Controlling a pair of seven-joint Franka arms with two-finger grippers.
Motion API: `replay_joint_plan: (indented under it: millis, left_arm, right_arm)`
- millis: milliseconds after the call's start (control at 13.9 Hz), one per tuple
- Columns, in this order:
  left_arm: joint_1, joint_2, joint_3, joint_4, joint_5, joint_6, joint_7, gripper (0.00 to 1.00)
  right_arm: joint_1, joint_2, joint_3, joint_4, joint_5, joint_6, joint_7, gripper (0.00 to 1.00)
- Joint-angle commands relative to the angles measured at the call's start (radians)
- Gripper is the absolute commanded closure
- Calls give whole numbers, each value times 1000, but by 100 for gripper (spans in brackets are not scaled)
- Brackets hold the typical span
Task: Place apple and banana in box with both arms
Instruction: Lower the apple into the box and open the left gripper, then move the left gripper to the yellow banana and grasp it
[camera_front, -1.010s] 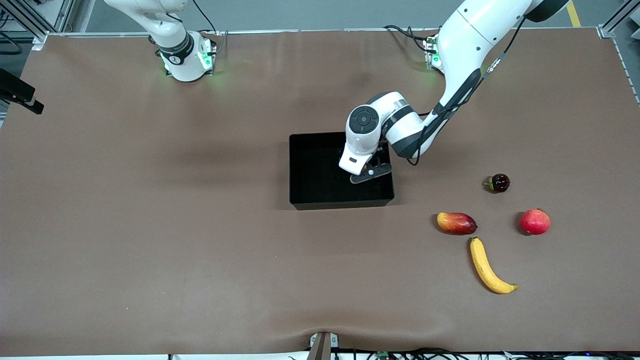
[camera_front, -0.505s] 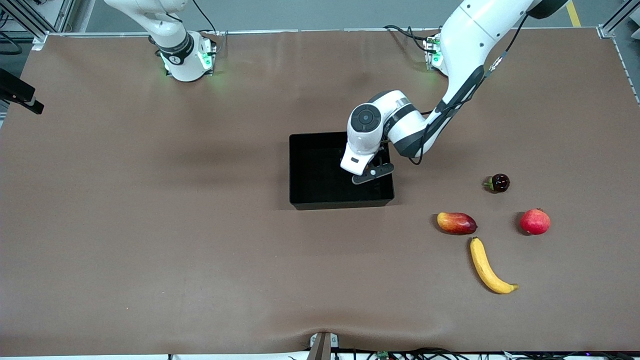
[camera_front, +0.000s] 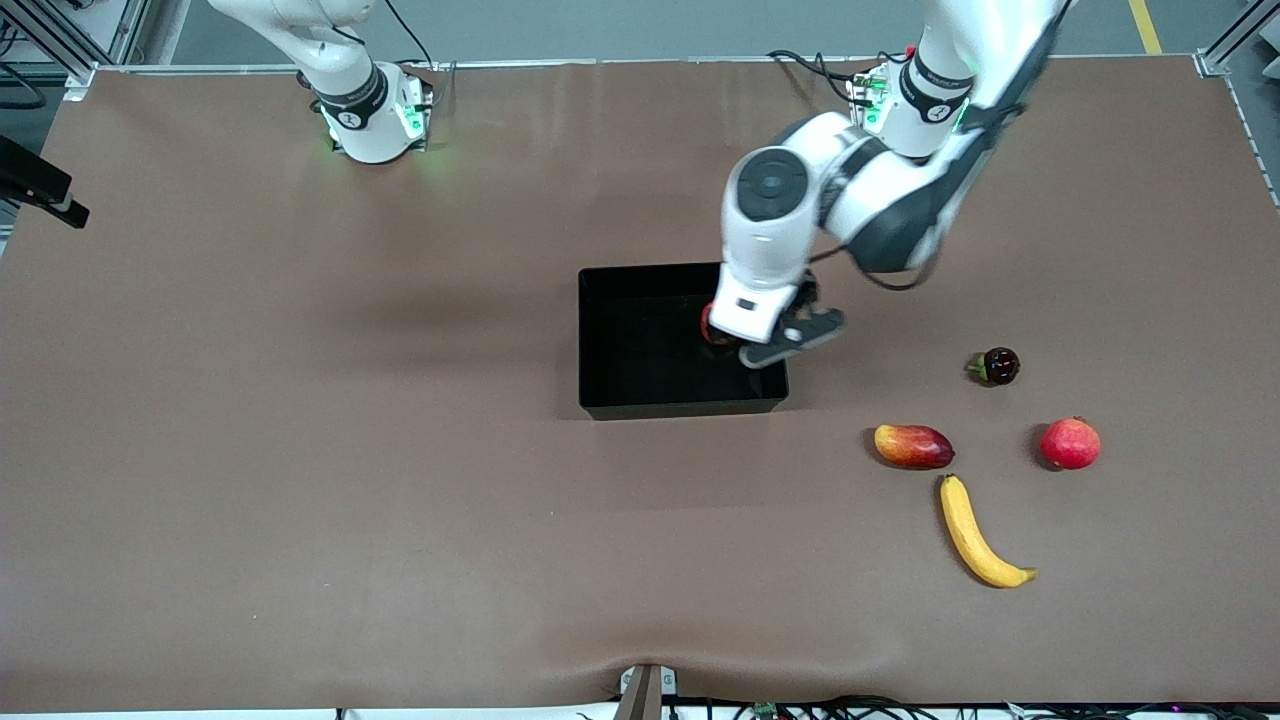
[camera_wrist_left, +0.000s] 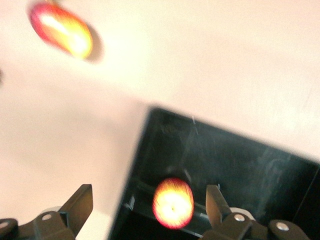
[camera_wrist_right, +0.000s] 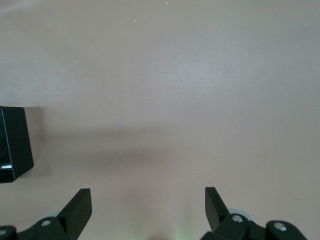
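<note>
Now the right pincer waits near its base end of the table, over bare brown matting, its fingers spread wide and holding nothing; only a corner of the box shows in its wrist view. Toward the middle sits the box, a rectangular open-top bin with glossy black walls. The apple lies on its floor, small and round, red streaked with yellow, so that half of the job looks done. Over the box's edge nearest the left arm's end hangs the left pincer, splayed open and empty, probably just clear of the drop. Toward the left arm's end lie a red-yellow mango, the long curved yellow banana nearer the camera, a dark small fruit and a smooth red fruit.
</note>
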Motion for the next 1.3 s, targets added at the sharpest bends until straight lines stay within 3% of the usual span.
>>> replay_joint_plan:
  millis: [0, 216, 433, 577, 793, 1082, 1226]
  left_arm:
    - [180, 31, -6, 78, -26, -25, 168, 0]
    - [350, 103, 0, 108, 15, 61, 258, 0]
    - [453, 251, 0, 114, 129, 288, 275, 0]
    - [453, 348, 11, 180, 204, 356, 304, 3]
    - [449, 449, 20, 257, 209, 415, 356, 15]
    - [401, 534, 134, 280, 209, 553, 420, 18]
    - [374, 552, 175, 280, 207, 577, 427, 28]
  right_arm:
    - [-15, -10, 8, -3, 7, -9, -13, 0]
    - [-17, -10, 8, -3, 1, -9, -13, 0]
    - [-12, -10, 10, -3, -1, -7, -13, 0]
    - [-14, -10, 10, -3, -1, -9, -13, 0]
    - [-15, -9, 10, -3, -1, -7, -13, 0]
    - [-15, -10, 10, -3, -1, -7, -8, 0]
    - [-15, -9, 10, -3, -1, -7, -7, 0]
